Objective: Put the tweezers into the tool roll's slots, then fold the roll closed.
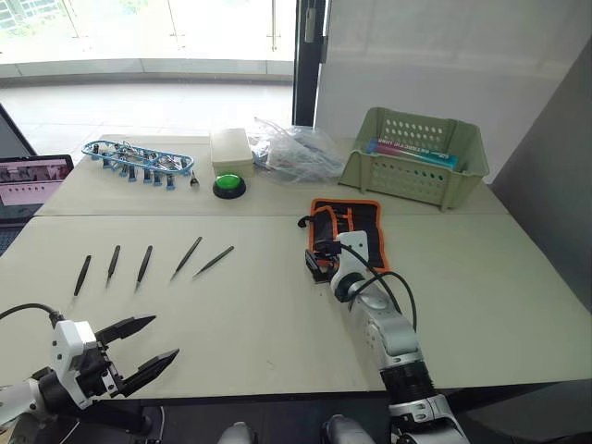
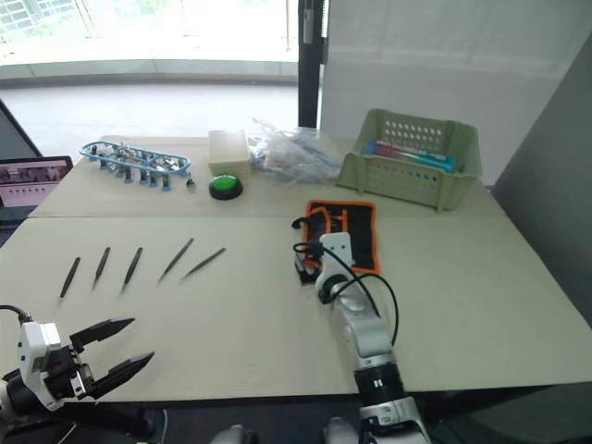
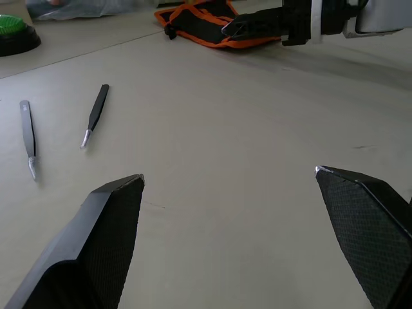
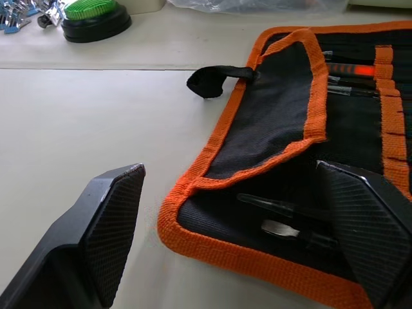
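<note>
Bright daylight from the far windows falls on a pale table point(image 1: 277, 314) made of two tops butted together. Five tweezers point(image 1: 146, 264) lie in a loose row on the near-left part, tips toward the robot, well apart from each other, which should make each one easy to pinch singly. None is in the tool roll point(image 1: 347, 222) yet, so the task looks barely begun.

That roll lies open right of centre, black with orange edging, its left flap folded partly over the inside. In the right wrist view, slim tools already sit under the orange slot strip.

Low at the near-left edge, the left claw point(image 1: 141, 350) has its fingers spread, empty, and aims rightward past the near side of the tweezers, probably set for the first pick. At the roll's near-left edge hovers the right claw point(image 4: 238, 225), fingers also spread and gripping nothing, likely to steady the fabric.

At the far right a green basket point(image 1: 416, 157) holds flat packets.
</note>
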